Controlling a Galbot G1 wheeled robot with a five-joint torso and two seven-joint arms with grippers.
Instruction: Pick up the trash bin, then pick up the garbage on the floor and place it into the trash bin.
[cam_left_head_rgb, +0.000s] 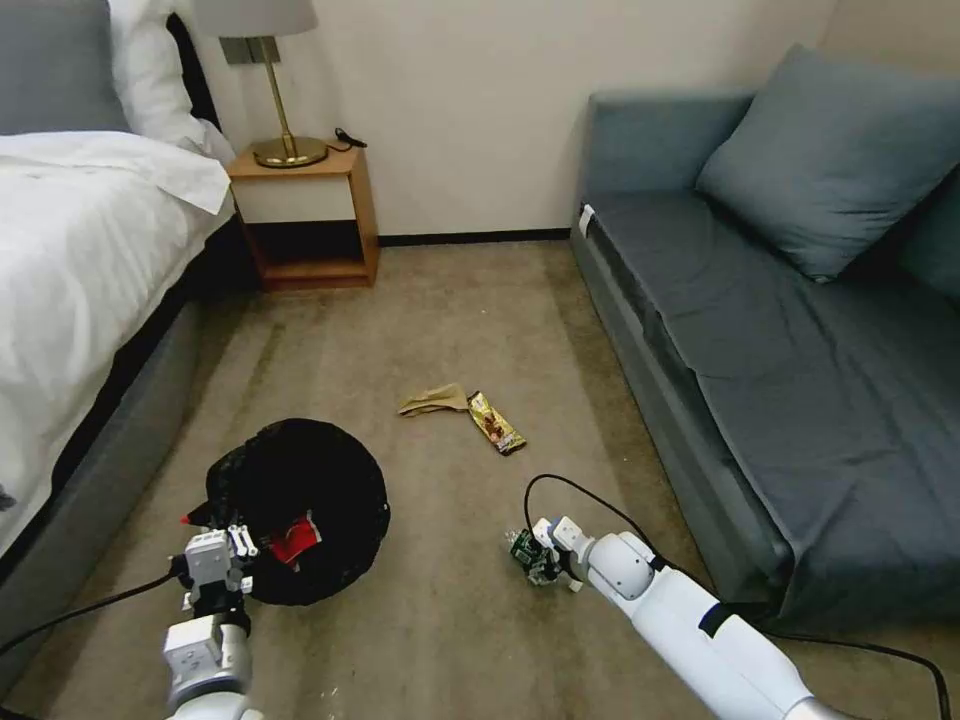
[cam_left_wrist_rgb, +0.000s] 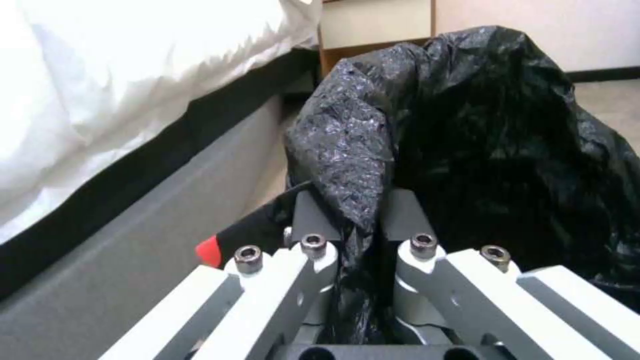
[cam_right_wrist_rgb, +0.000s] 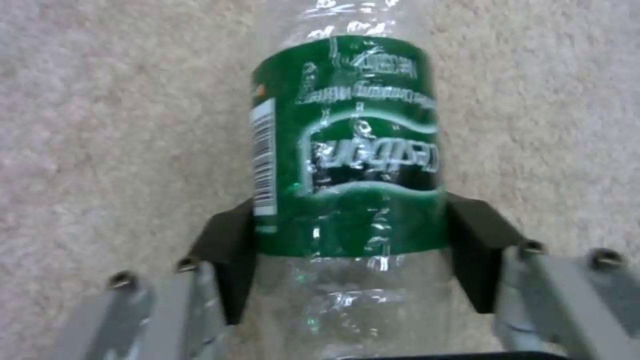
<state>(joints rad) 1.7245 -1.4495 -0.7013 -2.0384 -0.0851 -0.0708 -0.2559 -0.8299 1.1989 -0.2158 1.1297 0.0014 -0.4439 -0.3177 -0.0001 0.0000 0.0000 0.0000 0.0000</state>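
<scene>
Gripping clear, green-labelled bottle (cam_right_wrist_rgb: 347, 165), right pincer (cam_right_wrist_rgb: 347, 235), carpet below

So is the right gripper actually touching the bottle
Touching. In the right wrist view, both black pads press against the sides of the bottle, flanking its green label.

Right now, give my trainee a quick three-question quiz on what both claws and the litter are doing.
1. True or false: the left claw is shut on the trash bin liner.
2. What does the right claw grip? A) bottle B) snack wrapper C) tan paper
3. Fill in: a crumpled red-white wrapper lies inside the ____.

Key: 1 true; 2 A; 3 trash bin.
</scene>
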